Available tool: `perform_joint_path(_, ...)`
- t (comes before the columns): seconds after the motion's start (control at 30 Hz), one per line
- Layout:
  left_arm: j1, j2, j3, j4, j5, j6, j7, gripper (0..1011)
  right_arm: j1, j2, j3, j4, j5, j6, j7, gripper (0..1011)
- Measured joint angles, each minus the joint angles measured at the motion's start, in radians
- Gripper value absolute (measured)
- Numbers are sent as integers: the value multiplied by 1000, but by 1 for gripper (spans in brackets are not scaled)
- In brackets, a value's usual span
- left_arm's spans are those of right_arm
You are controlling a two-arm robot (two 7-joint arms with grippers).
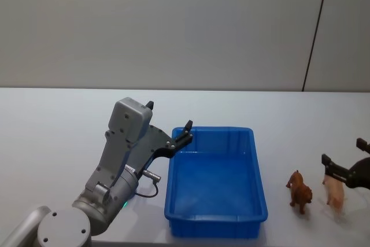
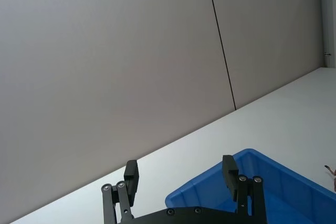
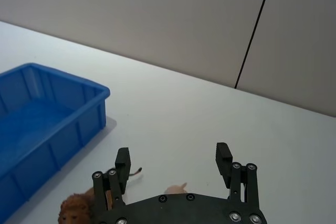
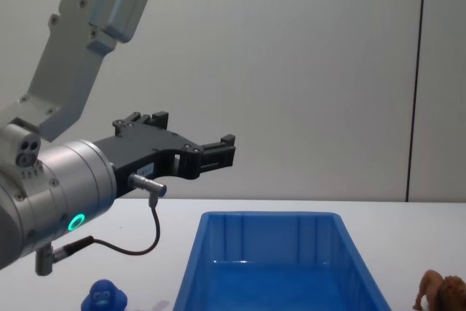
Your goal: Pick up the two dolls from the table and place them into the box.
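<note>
White surface [image 1: 58,120]. Small blue doll [image 4: 104,298] left of blue box [image 1: 214,228]. Raised near box's far left corner, left tool [image 2: 180,169], spread wide, empty. Right of box, brown toy [image 1: 300,192], pink pig doll [image 1: 334,194]; right tool [image 3: 173,153] above pig, spread, empty.

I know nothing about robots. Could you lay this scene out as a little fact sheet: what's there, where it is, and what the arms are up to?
table: white, flat
box: blue, open top, nothing inside
pink doll: on the table, right of the box
blue doll: on the table, left of the box
brown toy animal: standing between the box and the pink doll
left end effector: open, raised by the box's far left corner
right end effector: open, just above the pink doll, not gripping
progress: no doll in the box yet
</note>
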Motion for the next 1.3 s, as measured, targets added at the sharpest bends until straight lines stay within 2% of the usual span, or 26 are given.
perform_joint_path(0.67, 0, 0, 0, 0, 0, 0, 0, 1001, -28, 24, 0, 34, -54, 61, 44, 1001)
perform_joint_path(1.3, 0, 0, 0, 0, 0, 0, 0, 1001, -32, 13, -15, 36, -57, 151, 42, 1001)
